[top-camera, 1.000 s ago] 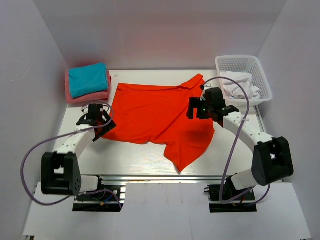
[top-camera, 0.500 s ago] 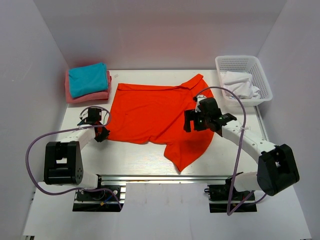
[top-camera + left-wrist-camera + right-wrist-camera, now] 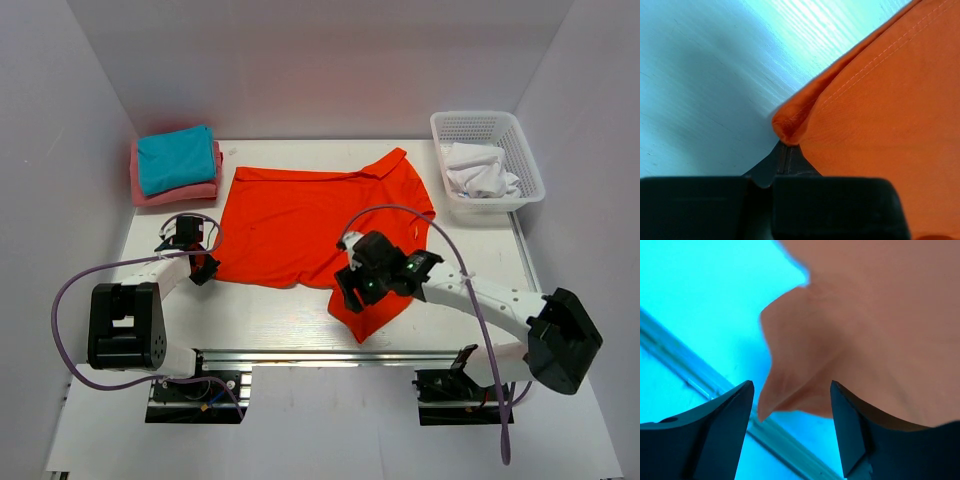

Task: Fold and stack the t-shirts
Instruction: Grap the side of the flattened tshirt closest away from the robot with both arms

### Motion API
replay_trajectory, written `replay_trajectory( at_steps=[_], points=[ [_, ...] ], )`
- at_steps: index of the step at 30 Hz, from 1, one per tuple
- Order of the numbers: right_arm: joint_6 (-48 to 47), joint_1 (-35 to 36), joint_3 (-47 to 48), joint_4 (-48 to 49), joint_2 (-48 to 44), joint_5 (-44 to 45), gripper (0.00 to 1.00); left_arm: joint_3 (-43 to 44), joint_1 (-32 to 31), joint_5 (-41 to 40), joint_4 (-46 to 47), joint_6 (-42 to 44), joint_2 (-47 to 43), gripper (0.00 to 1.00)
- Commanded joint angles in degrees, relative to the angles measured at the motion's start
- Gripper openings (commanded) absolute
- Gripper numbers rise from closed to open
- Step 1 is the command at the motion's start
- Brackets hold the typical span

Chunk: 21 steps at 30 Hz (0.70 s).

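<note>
The orange-red t-shirt (image 3: 310, 225) lies spread on the white table, its near end tapering to a point (image 3: 362, 330). My left gripper (image 3: 203, 268) sits at the shirt's near left corner. In the left wrist view the left gripper (image 3: 784, 150) is shut, with the bunched orange corner (image 3: 786, 127) pinched at its tips. My right gripper (image 3: 350, 292) hovers over the shirt's near point. Seen from the right wrist, the right gripper (image 3: 792, 395) is open, and the cloth's tip (image 3: 775, 390) hangs between the two fingers without touching them.
A folded teal t-shirt (image 3: 175, 158) lies on a folded pink one (image 3: 182, 192) at the back left. At the back right, a white mesh basket (image 3: 522, 140) holds white t-shirts (image 3: 480, 170). A metal rail (image 3: 330, 354) runs along the table's near edge.
My left gripper closed on the shirt's left corner. The right arm swung from the shirt's right side down to its near point, and its jaws narrowed a little.
</note>
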Motion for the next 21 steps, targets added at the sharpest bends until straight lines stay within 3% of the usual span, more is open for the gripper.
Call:
replay_trajectory(
  at_steps=[1, 8, 15, 16, 18, 19, 21],
  points=[
    [0.9, 5.6, -0.7, -4.3, 2.9, 0.7, 0.68, 0.8, 0.4, -0.7, 0.1, 0.6, -1.8, 0.00],
    [3.3, 13.1, -2.1, -4.6, 7.2, 9.3, 0.68, 0.3, 0.4, 0.5, 0.6, 1.1, -1.8, 0.00],
    [7.2, 15.6, -5.6, -3.2, 9.2, 11.0, 0.54, -0.8, 0.4, 1.1, 0.6, 1.1, -3.6, 0.00],
    [7.9, 16.1, -5.9, -3.2, 9.0, 11.9, 0.35, -1.3, 0.4, 1.1, 0.6, 1.1, -3.6, 0.00],
    [10.3, 16.1, -7.1, -4.0, 8.5, 13.2, 0.17, -1.3, 0.4, 1.1, 0.0, 1.1, -4.2, 0.00],
    [11.6, 16.2, -7.5, -5.0, 7.6, 14.8, 0.00, -1.3, 0.4, 1.1, -0.7, 1.1, -4.9, 0.00],
    [14.9, 16.1, -8.6, -8.1, 5.8, 14.8, 0.00, -1.3, 0.4, 1.1, -2.4, 1.1, -5.9, 0.00]
  ],
)
